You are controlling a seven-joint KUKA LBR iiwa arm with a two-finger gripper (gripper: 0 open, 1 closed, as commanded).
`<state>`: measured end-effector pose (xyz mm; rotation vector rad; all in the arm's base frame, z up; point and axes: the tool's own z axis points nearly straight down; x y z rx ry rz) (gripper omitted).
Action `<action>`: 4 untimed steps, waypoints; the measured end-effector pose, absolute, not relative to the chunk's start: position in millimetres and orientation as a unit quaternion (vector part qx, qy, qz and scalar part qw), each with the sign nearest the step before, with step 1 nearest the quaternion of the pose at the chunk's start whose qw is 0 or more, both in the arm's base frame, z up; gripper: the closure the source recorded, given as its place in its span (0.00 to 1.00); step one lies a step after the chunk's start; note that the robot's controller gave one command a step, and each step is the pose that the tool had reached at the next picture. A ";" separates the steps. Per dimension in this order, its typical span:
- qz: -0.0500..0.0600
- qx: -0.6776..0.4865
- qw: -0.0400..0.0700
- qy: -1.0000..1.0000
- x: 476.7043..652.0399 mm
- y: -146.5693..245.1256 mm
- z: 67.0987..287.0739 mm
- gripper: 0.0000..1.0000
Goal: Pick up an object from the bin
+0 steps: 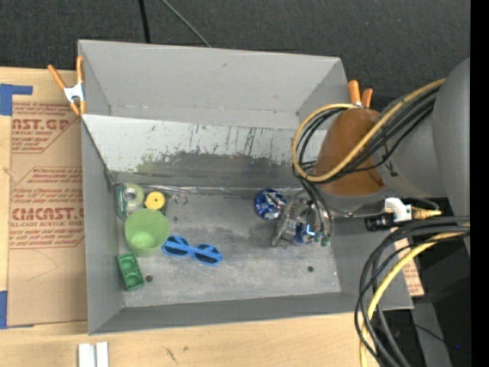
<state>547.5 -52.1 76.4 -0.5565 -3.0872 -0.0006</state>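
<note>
One blue-white wad [269,203] lay on the bin floor, R of centre, close to the foot of the back wall. It looked crumpled & roughly round, so no clear long axis or heading could be read. Just R of it the gripper [304,228] stood low over the floor, w/ a blue bit [306,234] showing at its tip. Whether that bit was gripped or only lay under it couldn't be told, nor how far the gripper was open. An orange cover [348,151] & yellow-black cables [304,125] sat above, w/ the arm coming in from R.

Well apart, on the floor's L side, lay five more things. These were a green cup [145,230], a yellow disc [155,201] just behind it, a pale clear piece [128,197] beside the disc at the wall foot, and a green block [130,272] near the front L corner. The fifth, a blue two-lobed piece [191,249], lay just R of the cup, long axis approx. L-R, R end dipping a little toward the front.

The bin [229,285] was grey metal, its floor scuffed, w/ dark streaks on the back wall. A wood table [229,342] ran along the front, & dark flooring [306,14] lay behind.
</note>
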 end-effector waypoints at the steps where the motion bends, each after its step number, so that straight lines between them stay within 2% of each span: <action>1: 0.000 -0.179 -0.006 -0.984 565.8 -70.1 206.0 1.00; 2: 0.000 -0.287 0.001 -0.958 589.4 -40.8 152.0 1.00; 3: 0.000 -0.288 -0.001 -0.958 589.8 -42.2 153.7 0.00; 4: 0.001 -0.385 0.003 -0.923 565.6 -61.8 67.2 0.00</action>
